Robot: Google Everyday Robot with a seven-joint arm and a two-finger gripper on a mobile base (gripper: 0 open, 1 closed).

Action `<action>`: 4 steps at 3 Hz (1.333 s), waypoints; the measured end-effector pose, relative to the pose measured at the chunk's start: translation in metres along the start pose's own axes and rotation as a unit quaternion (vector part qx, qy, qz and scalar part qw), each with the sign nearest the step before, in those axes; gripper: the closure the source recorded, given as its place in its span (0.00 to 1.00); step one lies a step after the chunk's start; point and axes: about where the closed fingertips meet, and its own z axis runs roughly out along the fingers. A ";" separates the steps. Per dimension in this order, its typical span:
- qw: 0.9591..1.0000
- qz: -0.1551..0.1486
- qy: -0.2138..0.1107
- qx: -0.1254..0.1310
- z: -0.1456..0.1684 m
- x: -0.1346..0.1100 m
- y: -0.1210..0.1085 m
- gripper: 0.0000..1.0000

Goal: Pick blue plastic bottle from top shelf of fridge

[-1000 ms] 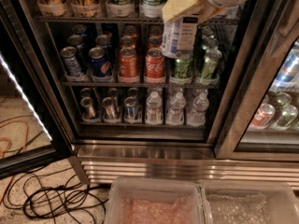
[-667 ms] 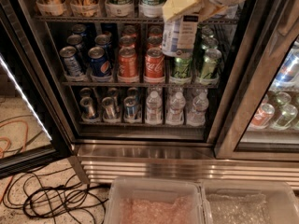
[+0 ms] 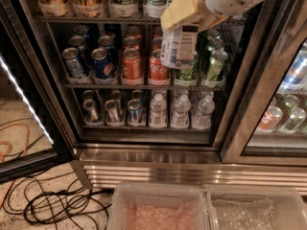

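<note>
The gripper [image 3: 184,14], at the top of the open fridge [image 3: 158,158], has its yellowish fingers clamped on the middle of the blue plastic bottle [image 3: 178,49]. The bottle hangs just beneath it, below the top shelf [image 3: 86,19] rail, in front of the Coca-Cola can [image 3: 157,67] and green cans [image 3: 215,66].

The blue plastic bottle [image 3: 178,49] hangs nearly upright in the air just in front of the open fridge [image 3: 158,159]. Its pale blue-and-white label with a dark text panel faces outward, and its cap end is out of view above the pincer [image 3: 188,17] clamped around its middle. Most of its body sits below the top shelf [image 3: 72,19], a thin dark wire rack whose straight front rail spans the dark interior of the steel-framed cooler.
</note>
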 end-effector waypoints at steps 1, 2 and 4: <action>1.000 0.002 -0.002 -0.004 0.000 0.006 0.005 1.00; 1.000 0.002 -0.002 -0.004 0.000 0.006 0.005 1.00; 0.995 0.055 0.062 -0.062 0.043 0.046 0.012 1.00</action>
